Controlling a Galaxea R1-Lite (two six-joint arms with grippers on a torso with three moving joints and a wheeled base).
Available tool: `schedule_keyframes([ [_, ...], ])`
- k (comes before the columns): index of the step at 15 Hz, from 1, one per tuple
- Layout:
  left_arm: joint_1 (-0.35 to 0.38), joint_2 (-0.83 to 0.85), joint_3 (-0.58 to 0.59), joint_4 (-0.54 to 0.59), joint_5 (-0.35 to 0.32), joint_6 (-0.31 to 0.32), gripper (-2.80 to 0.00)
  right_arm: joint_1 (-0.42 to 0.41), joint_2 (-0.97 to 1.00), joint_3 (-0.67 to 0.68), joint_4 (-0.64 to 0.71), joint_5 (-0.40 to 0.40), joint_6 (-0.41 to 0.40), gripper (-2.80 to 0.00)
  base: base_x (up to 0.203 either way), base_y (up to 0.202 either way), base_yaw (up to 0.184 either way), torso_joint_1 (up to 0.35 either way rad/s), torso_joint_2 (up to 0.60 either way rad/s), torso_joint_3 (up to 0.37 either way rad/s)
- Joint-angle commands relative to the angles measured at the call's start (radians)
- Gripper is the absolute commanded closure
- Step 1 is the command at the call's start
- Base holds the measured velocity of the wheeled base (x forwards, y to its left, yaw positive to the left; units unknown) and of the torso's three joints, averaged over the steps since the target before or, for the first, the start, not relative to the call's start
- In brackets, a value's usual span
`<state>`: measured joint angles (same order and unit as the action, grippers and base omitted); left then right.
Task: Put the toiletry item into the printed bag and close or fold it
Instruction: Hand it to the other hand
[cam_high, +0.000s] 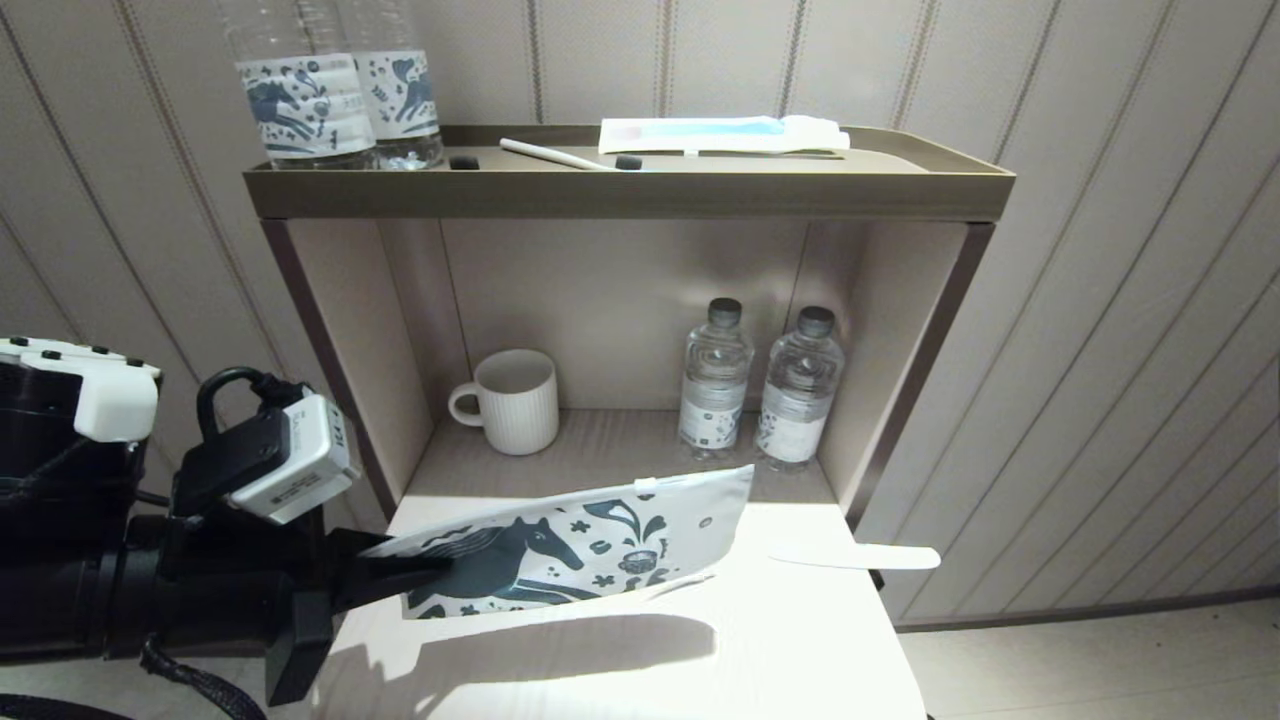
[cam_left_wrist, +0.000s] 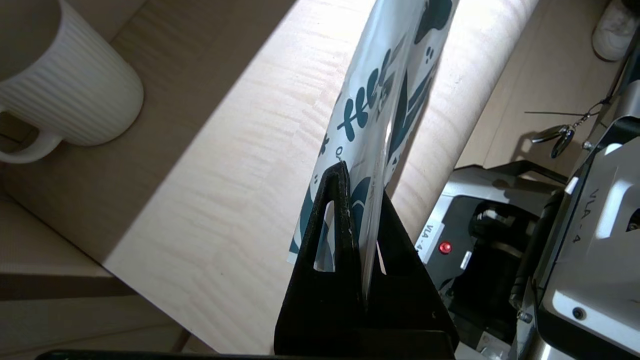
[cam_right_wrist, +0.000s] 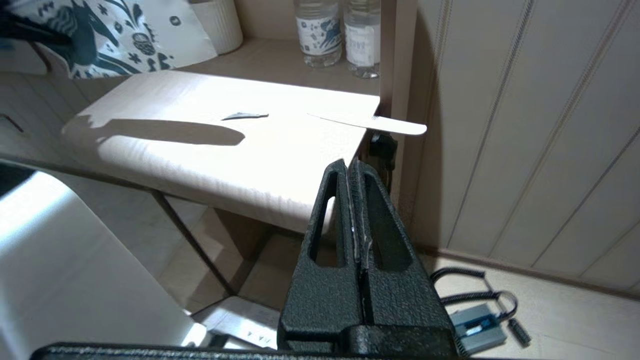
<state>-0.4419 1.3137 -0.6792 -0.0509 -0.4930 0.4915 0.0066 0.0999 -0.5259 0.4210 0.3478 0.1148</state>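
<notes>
The printed bag, white with a dark blue horse and flowers, hangs tilted above the pale table and casts a shadow on it. My left gripper is shut on the bag's left end. In the left wrist view the bag runs edge-on out from between the black fingers of the left gripper. A flat white toiletry item lies at the table's right edge, overhanging it. My right gripper is shut and empty, low in front of the table's right corner, short of the toiletry item. It is out of the head view.
A ribbed white mug and two water bottles stand in the open shelf behind the table. On the top tray are two labelled bottles, a white stick and a wrapped packet. Panelled wall is at the right.
</notes>
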Motion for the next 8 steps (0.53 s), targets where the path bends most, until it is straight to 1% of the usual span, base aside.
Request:
schedule_keyframes([
  [1,0.000,0.010,0.003,-0.001,-0.004,0.002,0.00,0.002,0.158,-0.068,0.000,0.003,0.017,0.00,0.000,0.000,0.000,0.000,0.00,0.000],
  [3,-0.001,0.009,0.001,-0.001,-0.004,0.002,0.00,0.004,0.283,-0.171,0.001,0.006,0.039,0.00,0.000,0.000,0.000,0.000,0.00,0.000],
  [5,-0.016,0.011,-0.003,0.001,-0.009,0.013,0.00,0.012,0.402,-0.278,0.004,0.018,0.044,0.00,0.000,0.000,0.000,0.000,0.00,0.000],
  [7,-0.061,0.023,-0.015,0.009,-0.008,0.048,0.00,0.058,0.542,-0.379,0.018,0.030,0.039,0.00,0.000,0.000,0.000,0.000,0.00,0.000],
  [8,-0.087,0.041,-0.030,0.011,-0.004,0.053,0.00,0.089,0.610,-0.429,0.039,0.034,0.035,0.00,0.000,0.000,0.000,0.000,0.00,0.000],
])
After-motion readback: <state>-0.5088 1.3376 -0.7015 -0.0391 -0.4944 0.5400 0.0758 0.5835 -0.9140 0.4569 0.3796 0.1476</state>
